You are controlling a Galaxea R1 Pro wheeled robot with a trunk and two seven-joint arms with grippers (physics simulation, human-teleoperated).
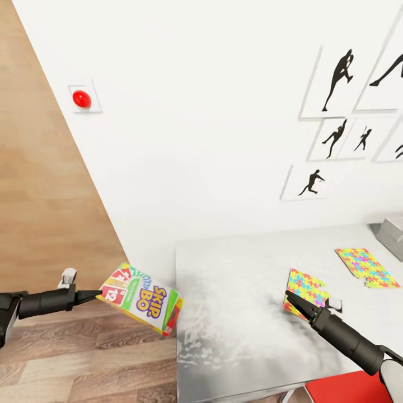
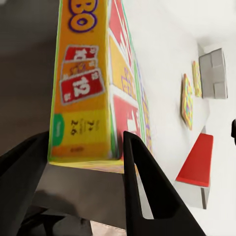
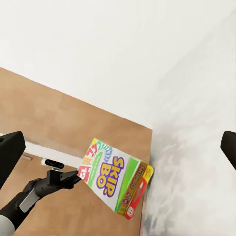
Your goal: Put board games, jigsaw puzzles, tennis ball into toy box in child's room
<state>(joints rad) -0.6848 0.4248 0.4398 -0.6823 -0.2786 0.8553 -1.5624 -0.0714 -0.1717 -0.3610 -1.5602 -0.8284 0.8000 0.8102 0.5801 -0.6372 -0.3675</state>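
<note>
My left gripper (image 1: 96,295), at the lower left of the head view, is clamped on the end of the Skip-Bo board game (image 1: 143,300), pinching only its short edge while the box juts out over the wood floor (image 1: 39,184) toward the table (image 1: 235,313) edge. That thin hold worries me: the box could pivot or slip as I swing it, or its far corner could catch the tabletop rim. My right gripper (image 1: 295,300), lower right, is spread wide with nothing in it, hovering beside a tilted jigsaw puzzle (image 1: 305,289); I might knock it. The second puzzle (image 1: 366,266) lies flat further right, near the toy box (image 1: 392,235) at the frame edge.
</note>
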